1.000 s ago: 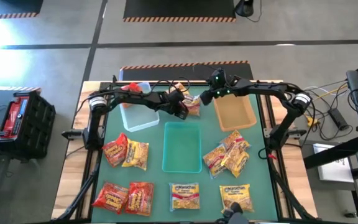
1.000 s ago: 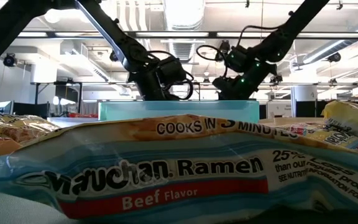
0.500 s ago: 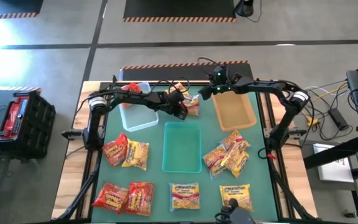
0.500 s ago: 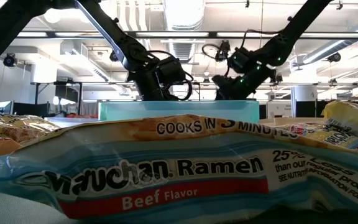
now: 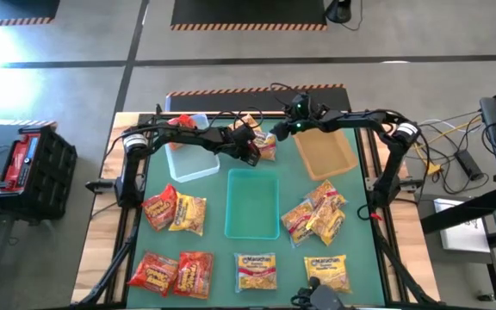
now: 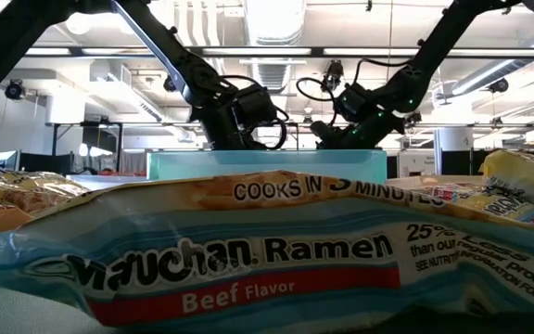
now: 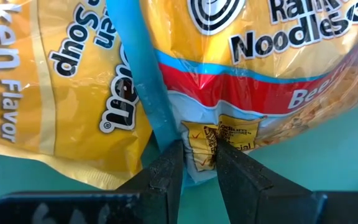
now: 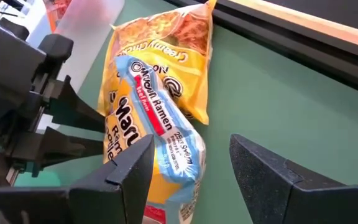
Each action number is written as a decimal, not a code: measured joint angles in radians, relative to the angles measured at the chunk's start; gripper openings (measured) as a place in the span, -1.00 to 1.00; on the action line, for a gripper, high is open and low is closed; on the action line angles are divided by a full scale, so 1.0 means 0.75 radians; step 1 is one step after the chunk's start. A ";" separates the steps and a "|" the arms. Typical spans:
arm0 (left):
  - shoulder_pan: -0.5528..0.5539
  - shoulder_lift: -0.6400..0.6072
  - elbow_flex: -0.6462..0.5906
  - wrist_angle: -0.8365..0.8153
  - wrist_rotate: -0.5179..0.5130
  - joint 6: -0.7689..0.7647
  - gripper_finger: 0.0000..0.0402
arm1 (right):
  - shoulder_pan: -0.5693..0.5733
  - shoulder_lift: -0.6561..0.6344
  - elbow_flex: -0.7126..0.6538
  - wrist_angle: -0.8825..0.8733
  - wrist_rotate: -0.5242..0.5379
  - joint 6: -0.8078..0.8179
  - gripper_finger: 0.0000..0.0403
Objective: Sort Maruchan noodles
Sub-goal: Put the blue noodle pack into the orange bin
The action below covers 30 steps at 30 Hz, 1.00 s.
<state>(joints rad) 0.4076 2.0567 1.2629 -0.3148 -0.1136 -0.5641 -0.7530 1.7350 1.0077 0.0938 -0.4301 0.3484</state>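
Note:
Two Maruchan noodles packets lie at the far middle of the green table: a blue-and-red beef packet (image 8: 156, 127) rests on top of a yellow chicken packet (image 8: 169, 59). My left gripper (image 7: 199, 149) is shut on the beef packet's end; in the high view this gripper (image 5: 252, 152) sits just left of the pair (image 5: 267, 145). My right gripper (image 8: 188, 165) hovers open over the beef packet's other end, touching nothing; in the high view it (image 5: 280, 132) is at the pair's far right. My left gripper pinches the beef packet's flat sealed end (image 7: 201, 138) between its two fingertips. The fingers come slanting down from the table's left side. The rest of the packet lies over the yellow chicken packet (image 7: 61, 93); whether the pinched end is off the table I cannot tell.
A clear bin (image 5: 189, 157), a teal bin (image 5: 252, 203) and a tan bin (image 5: 324, 153) stand in the table's middle band. Other packets lie at left (image 5: 175, 212), right (image 5: 315, 213) and along the near edge (image 5: 256, 271). One packet (image 6: 248, 250) fills the low view.
My right gripper has come down and toward the table's left, closer to the two packets, tipping and rolling as it went; its fingers stay open. The packets have kept their place.

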 joint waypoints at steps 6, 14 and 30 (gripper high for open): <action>-0.001 0.001 0.000 0.011 -0.010 -0.005 -0.62 | 0.043 0.001 0.000 -0.007 -0.027 -0.001 0.00; -0.002 0.002 -0.003 0.034 -0.025 -0.034 -0.62 | 0.088 0.001 0.000 -0.028 -0.021 -0.013 -0.01; 0.000 -0.007 -0.003 0.069 -0.030 -0.104 -0.62 | 0.098 0.001 -0.001 -0.117 -0.016 -0.094 -0.90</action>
<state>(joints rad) 0.4076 2.0513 1.2610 -0.2630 -0.1364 -0.6418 -0.6794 1.7359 1.0068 0.0063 -0.4421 0.2776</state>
